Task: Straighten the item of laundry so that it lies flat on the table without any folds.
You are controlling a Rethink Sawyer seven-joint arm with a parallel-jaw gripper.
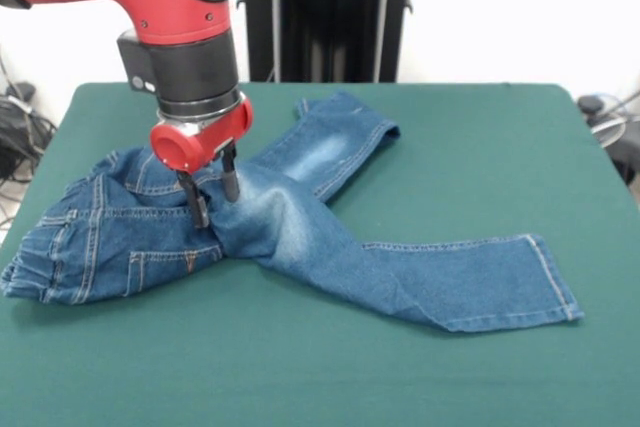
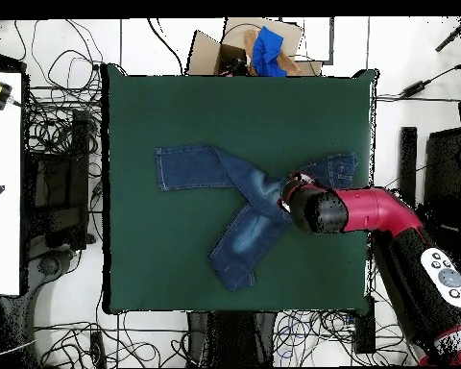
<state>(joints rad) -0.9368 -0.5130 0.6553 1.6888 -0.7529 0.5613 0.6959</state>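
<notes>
Small pair of faded blue denim jeans lies crumpled on the dark green felt-covered tabletop, left of centre in the front view. Waist end with orange-stitched pocket is bunched and folded at about 9 o'clock; one leg runs out toward 4 o'clock and lies fairly flat with its hem showing, the other leg angles up toward 1 o'clock. The legs cross in a wrinkled ridge at the crotch. Red and black arm's gripper comes down over the seat area, black jaws apart with a clear gap, tips at the denim near the crotch fold, not clamped on cloth. In the overhead view the gripper sits over the jeans' seat near the crotch.
</notes>
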